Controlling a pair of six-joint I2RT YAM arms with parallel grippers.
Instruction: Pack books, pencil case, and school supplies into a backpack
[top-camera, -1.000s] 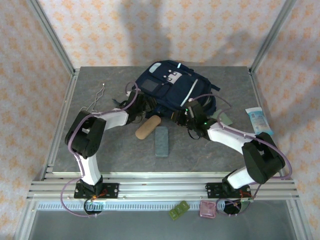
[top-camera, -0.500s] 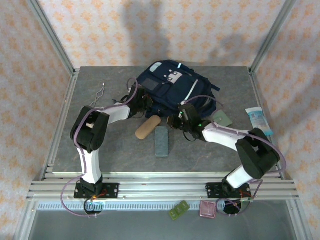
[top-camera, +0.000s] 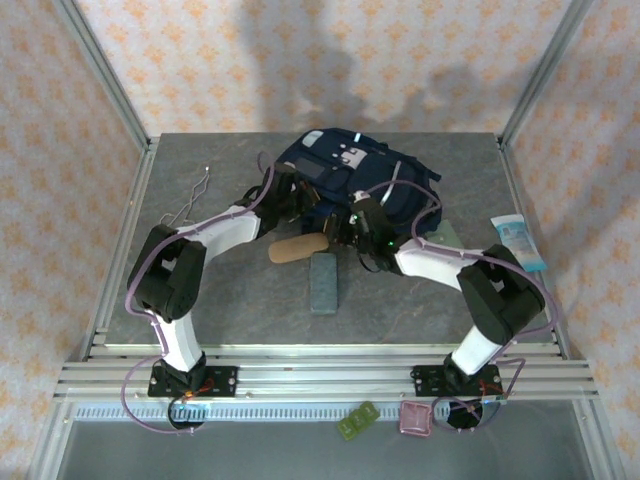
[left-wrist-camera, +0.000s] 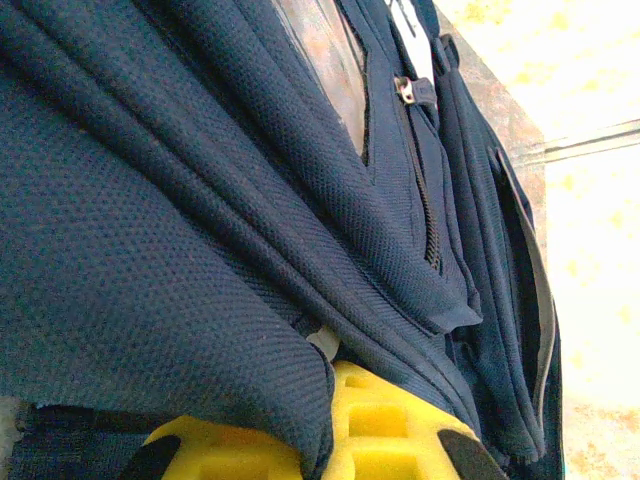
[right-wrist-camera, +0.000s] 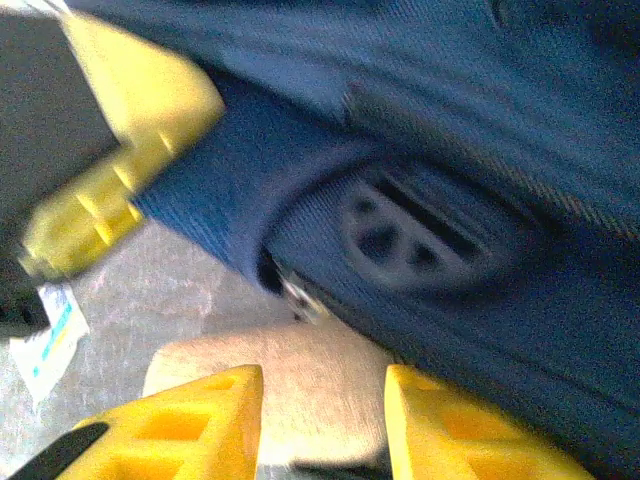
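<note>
The navy backpack (top-camera: 350, 165) lies at the back middle of the table. My left gripper (top-camera: 303, 203) is shut on a fold of its fabric (left-wrist-camera: 200, 250) at the near left edge; the fold runs down between the yellow fingers (left-wrist-camera: 390, 420). My right gripper (top-camera: 345, 235) stands open at the backpack's near edge (right-wrist-camera: 450, 150). The right end of the tan oblong case (top-camera: 298, 247) fills the gap between its fingertips (right-wrist-camera: 322, 400). A grey-blue flat case (top-camera: 324, 283) lies just in front. A grey-green square piece (top-camera: 447, 237) sits right of the backpack. The books are out of view.
A pale blue-and-white packet (top-camera: 517, 243) lies near the right edge. A thin bent wire (top-camera: 195, 200) is at the left. Small green (top-camera: 357, 420) and pink (top-camera: 415, 420) things sit below the front rail. Metal frame posts stand at the table's corners.
My left gripper has closed on the backpack fabric and lifted it. My right gripper has moved left to the tan case, which has swung flatter. The backpack has bunched up.
</note>
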